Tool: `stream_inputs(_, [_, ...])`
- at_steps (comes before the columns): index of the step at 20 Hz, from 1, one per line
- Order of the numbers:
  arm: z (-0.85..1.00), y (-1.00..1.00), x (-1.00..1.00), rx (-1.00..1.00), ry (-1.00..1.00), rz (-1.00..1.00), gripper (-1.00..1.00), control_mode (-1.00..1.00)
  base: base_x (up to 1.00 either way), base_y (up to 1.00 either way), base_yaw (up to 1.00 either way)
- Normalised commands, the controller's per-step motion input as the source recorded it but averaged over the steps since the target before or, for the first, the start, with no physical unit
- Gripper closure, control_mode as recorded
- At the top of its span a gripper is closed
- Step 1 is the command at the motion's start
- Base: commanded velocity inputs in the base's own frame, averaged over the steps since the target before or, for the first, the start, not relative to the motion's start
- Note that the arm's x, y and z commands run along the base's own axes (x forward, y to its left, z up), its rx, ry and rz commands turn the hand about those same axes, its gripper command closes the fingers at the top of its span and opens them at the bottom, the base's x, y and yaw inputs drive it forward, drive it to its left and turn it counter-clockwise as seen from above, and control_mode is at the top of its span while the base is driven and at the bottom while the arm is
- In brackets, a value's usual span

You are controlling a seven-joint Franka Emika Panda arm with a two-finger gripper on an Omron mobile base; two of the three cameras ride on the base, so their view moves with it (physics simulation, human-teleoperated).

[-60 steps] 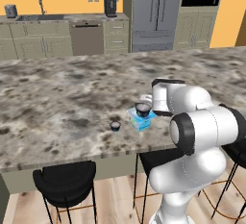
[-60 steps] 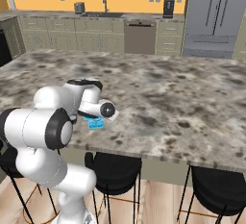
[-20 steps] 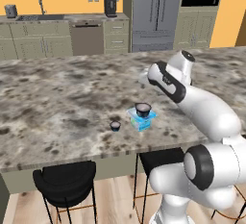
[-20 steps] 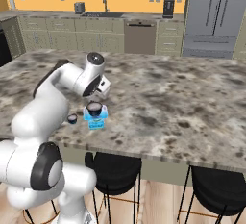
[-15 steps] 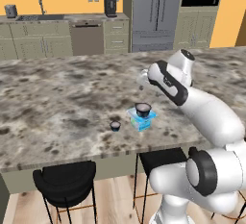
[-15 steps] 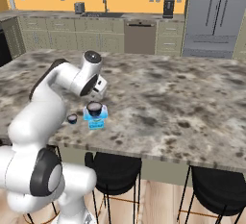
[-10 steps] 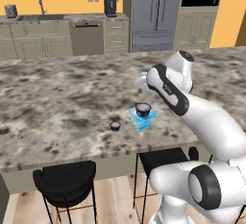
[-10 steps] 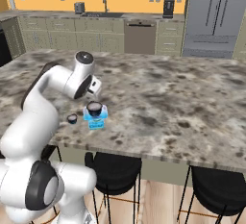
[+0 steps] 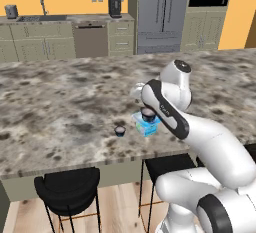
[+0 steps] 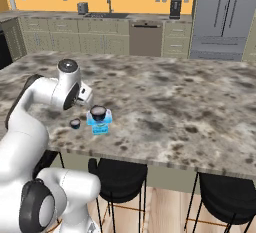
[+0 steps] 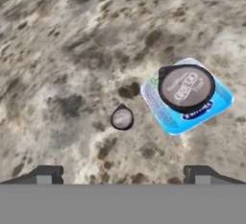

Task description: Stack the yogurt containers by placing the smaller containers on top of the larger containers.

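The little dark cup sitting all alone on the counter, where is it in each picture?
Left base view: the little dark cup sits on the counter just left of the blue yogurt box.
Right base view: it is again left of the box, near the counter's front edge.
Hand view: it is near the middle, lower left of the box.
Shared landmark: the blue box with the wider dark cup on top.

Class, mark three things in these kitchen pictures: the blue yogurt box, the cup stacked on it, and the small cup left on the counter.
blue yogurt box [image 11: 218, 100]: hand view, bare blue corner.
stacked cup [image 11: 186, 87]: hand view, lid centre.
small cup [image 11: 122, 118]: hand view, top centre.
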Motion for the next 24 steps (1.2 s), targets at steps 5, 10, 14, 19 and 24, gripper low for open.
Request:
stream_inputs(5, [-0.04, 0.34, -0.07, -0.05, 0.0, 0.0, -1.0, -1.0, 0.0, 0.0, 0.0])
stream_inputs(10, [-0.09, 0.26, -0.01, -0.07, 0.03, -0.02, -1.0, -1.0, 0.0, 0.0, 0.0])
stream_inputs(14, [-0.16, 0.17, 0.0, -0.1, 0.05, -0.04, -1.0, -1.0, 0.0, 0.0, 0.0])
stream_inputs(19, [-0.26, 0.18, 0.0, -0.1, 0.11, -0.03, -1.0, -1.0, 0.0, 0.0, 0.0])
stream_inputs(24, [-0.21, 0.14, 0.0, -0.06, 0.09, -0.01, -1.0, -1.0, 0.0, 0.0, 0.0])
